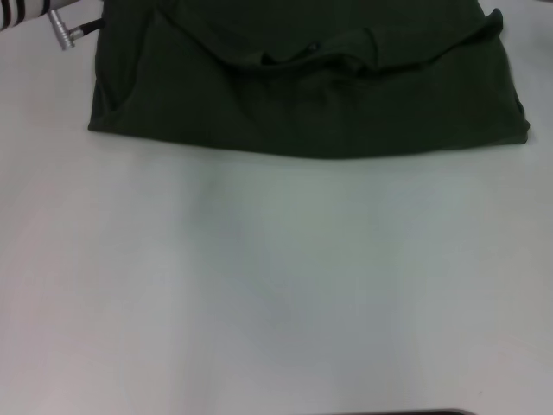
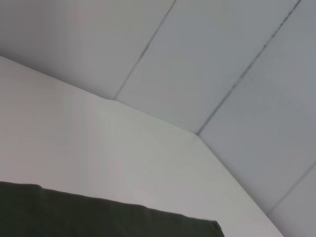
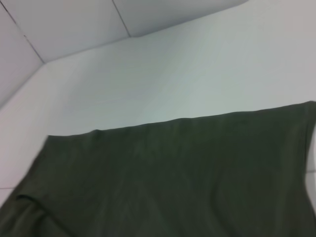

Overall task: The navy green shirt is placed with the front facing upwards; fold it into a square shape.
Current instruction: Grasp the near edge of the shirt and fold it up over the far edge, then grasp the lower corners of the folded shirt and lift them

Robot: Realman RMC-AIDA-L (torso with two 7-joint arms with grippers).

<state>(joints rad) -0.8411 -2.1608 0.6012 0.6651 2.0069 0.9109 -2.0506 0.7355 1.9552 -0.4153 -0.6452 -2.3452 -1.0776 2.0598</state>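
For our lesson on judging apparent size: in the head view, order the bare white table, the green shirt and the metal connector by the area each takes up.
1. white table, largest.
2. green shirt, cut off by the top edge.
3. metal connector, far smallest, at the shirt's left corner.

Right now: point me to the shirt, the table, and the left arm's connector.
navy green shirt (image 1: 346,112): head view, near folded layer.
table (image 1: 276,285): head view, bare top before the shirt.
left arm connector (image 1: 62,31): head view, metal plug.

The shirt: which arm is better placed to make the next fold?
Probably the left. Part of that arm shows at the far left corner of the shirt; the right arm is not visible in the head view.
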